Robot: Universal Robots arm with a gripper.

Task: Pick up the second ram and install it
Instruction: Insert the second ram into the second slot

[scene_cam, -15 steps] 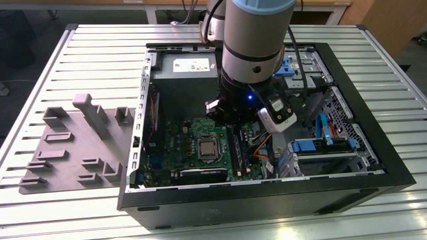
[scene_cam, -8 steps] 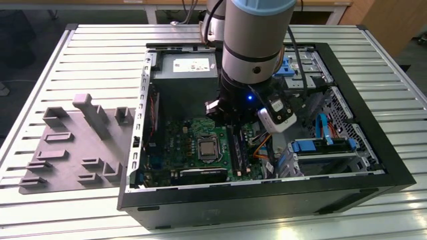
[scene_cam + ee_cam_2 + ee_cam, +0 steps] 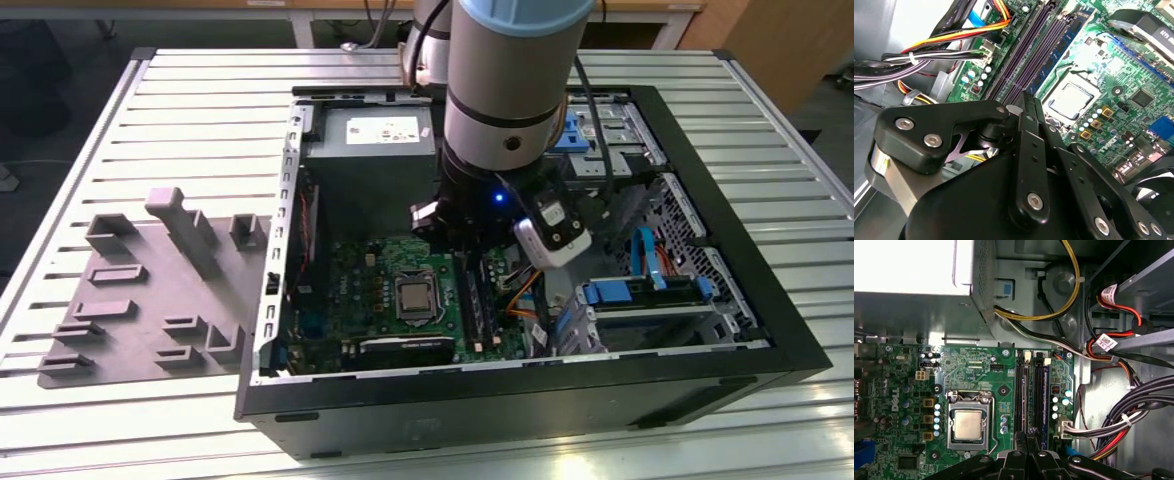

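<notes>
My gripper is low inside the open computer case, its black fingers pressed together with no gap. In the first wrist view the gripper has its tips right over the long black memory slots, which lie beside the processor. In the exterior view the gripper stands just above the same slots. No stick juts out from between the fingers. A thin dark strip runs along the slot under the tips. I cannot tell whether that strip is the second ram or the bare slot.
Bundles of black, red and yellow cables crowd the side of the slots away from the processor. The silver power supply fills the case's far left corner. A grey tray with raised blocks lies on the slatted table at the exterior view's left.
</notes>
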